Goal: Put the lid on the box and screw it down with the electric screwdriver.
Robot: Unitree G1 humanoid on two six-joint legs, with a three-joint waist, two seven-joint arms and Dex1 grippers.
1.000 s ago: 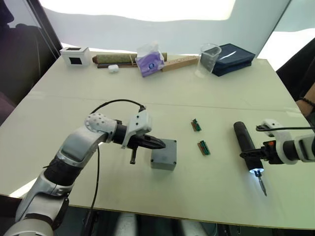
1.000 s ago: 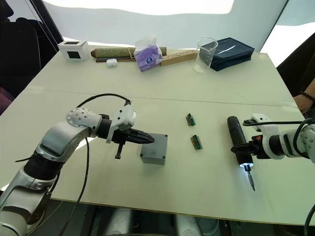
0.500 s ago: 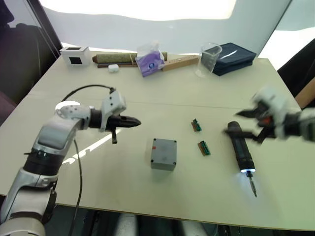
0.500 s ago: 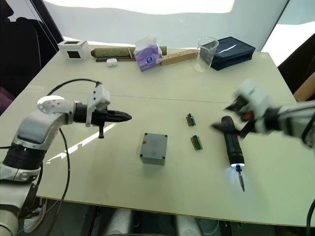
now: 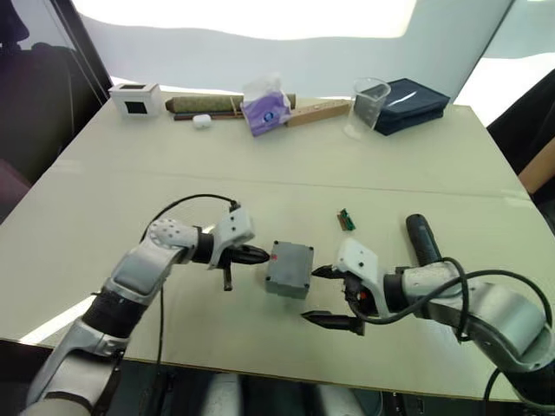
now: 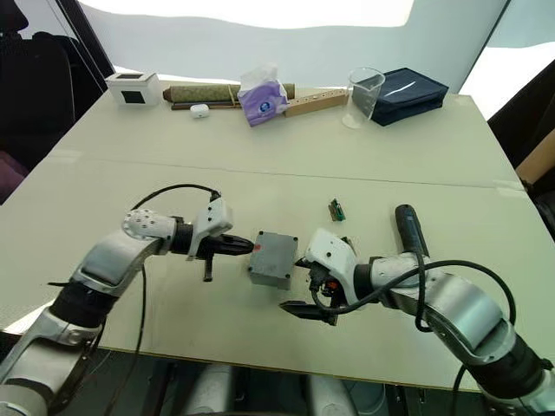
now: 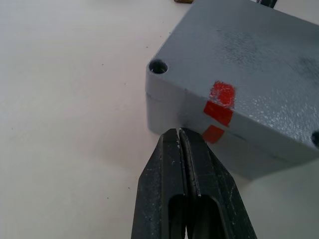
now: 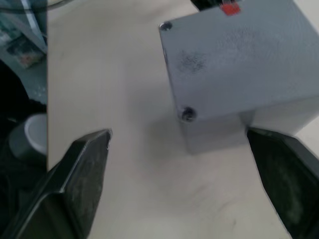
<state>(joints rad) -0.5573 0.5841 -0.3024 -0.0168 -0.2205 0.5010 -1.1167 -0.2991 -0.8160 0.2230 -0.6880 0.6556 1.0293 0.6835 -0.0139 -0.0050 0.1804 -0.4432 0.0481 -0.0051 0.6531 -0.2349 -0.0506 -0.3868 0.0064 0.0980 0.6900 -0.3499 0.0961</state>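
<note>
The grey box stands near the table's front, with the lid lying flat on top of it; a seam and red marks show on its side. My left gripper is shut, its tips touching the box's left side. On the right, my right gripper is open at the box's near-right corner, its fingers spread wide and holding nothing. The black electric screwdriver lies on the table to the right, its tip end hidden behind my right arm.
A small green strip lies just beyond the box. Along the far edge stand a white box with a black window, a purple tissue pack, a wooden strip, a clear cup and a dark blue case.
My right gripper let go of the screwdriver and swung left to the box, open. My left gripper pulled away from the box, then came back to its left side, still shut.
</note>
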